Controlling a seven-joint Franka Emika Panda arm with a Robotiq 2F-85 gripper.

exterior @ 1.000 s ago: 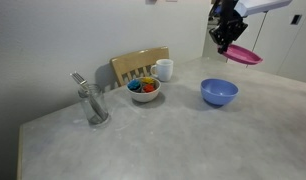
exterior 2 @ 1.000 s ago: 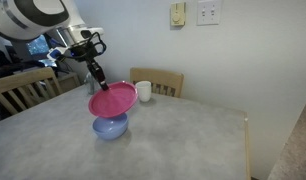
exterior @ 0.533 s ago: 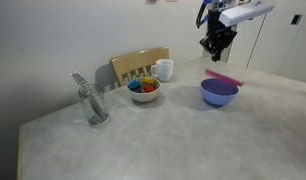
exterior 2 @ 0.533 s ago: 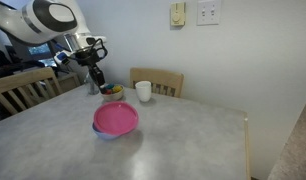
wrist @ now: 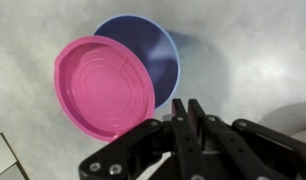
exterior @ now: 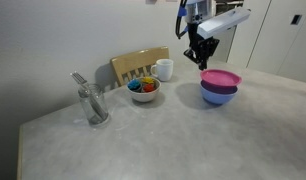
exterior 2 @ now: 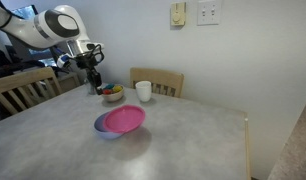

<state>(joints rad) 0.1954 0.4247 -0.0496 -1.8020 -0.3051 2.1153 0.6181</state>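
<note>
Pink plate (wrist: 103, 87) on the blue bowl (wrist: 165, 48), my fingers (wrist: 183, 104) nearly shut and empty.

The plate is round and bright pink, with raised rings across its face. It rests aslant on the bowl's rim and covers part of it, so that a wide blue crescent shows past it in the wrist view. In both exterior views it sits there on the bowl, slightly tilted. My fingers are nearly shut with nothing between them. They hang above the plate (exterior: 220, 77) and just off its edge, clear of it.
</note>
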